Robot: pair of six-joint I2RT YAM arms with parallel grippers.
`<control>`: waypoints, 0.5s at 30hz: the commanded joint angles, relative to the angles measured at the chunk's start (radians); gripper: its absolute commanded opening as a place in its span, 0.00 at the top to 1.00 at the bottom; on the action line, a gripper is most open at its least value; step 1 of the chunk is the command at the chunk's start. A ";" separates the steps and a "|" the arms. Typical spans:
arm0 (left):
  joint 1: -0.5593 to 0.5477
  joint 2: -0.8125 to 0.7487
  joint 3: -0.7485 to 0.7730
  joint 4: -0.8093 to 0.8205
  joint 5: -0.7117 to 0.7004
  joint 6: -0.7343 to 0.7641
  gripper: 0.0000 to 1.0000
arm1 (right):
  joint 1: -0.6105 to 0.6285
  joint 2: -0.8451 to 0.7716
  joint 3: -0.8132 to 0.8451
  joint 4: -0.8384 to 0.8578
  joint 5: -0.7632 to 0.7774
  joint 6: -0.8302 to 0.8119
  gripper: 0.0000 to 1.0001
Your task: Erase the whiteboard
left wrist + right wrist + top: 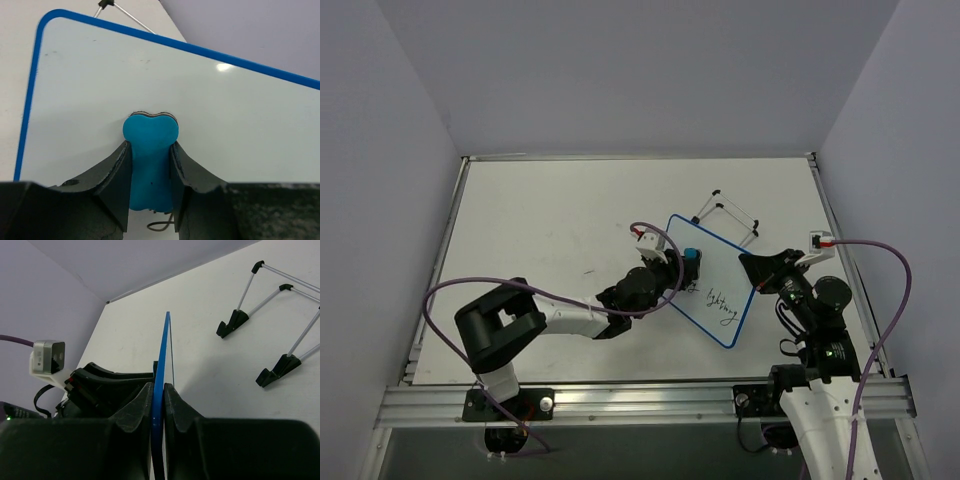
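A: Where's the whiteboard (712, 290)?
B: Right of centre in the top view, tilted, its edge pinched by the right tool (159, 390); dark writing on its lower half.
A: And the left tool (150, 146)?
B: Clamped on the blue eraser (150, 131), against the board's face. The wire stand (728, 218) sits apart, above it on the desk (540, 220).

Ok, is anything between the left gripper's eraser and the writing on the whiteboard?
Nothing visible: the eraser rests against the whiteboard, with only bare board between it and the writing. The right gripper clamps the board's edge, off that path.
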 commanded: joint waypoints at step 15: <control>0.084 0.215 -0.130 0.180 0.048 -0.193 0.98 | 0.051 -0.015 0.113 0.164 -0.114 0.108 1.00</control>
